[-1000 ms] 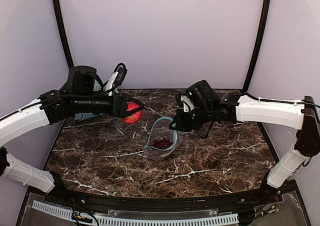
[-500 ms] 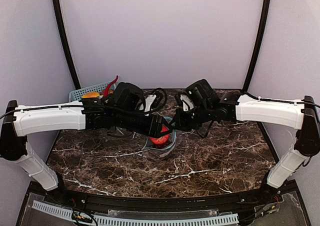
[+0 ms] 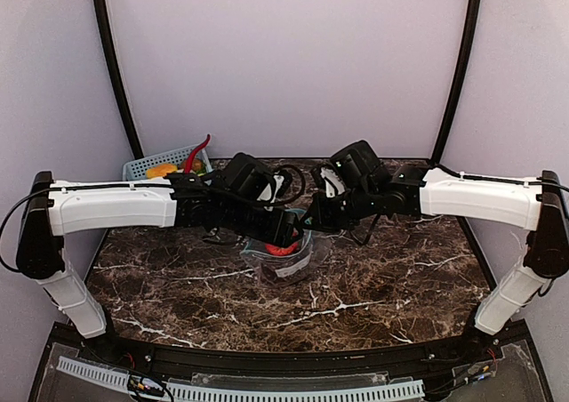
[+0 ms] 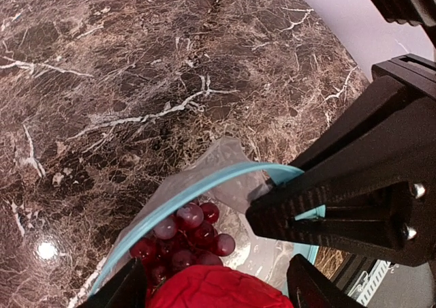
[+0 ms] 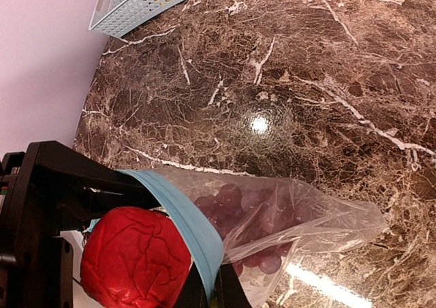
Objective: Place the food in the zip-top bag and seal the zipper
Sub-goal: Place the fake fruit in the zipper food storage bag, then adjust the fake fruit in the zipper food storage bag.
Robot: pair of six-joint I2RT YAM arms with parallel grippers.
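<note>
Lowered to the bag (image 5: 306, 212) mouth, left claw (image 4: 218, 289) grips the red fruit (image 5: 136, 260); right claw (image 5: 204, 296) pinches the zipper (image 5: 182, 216)

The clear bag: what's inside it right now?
A purple grape bunch lies inside the bag. A red fruit sits at its mouth in the left end effector. Anything beneath the grapes is hidden.

We are counting one zip-top bag (image 5: 327, 212), one dark purple grape bunch (image 4: 185, 234) and one red round fruit (image 5: 136, 257). At the far left we are counting one blue basket (image 3: 133, 167), with one yellow piece (image 3: 162, 167) and one curved red piece (image 3: 198, 151) showing in it.
</note>
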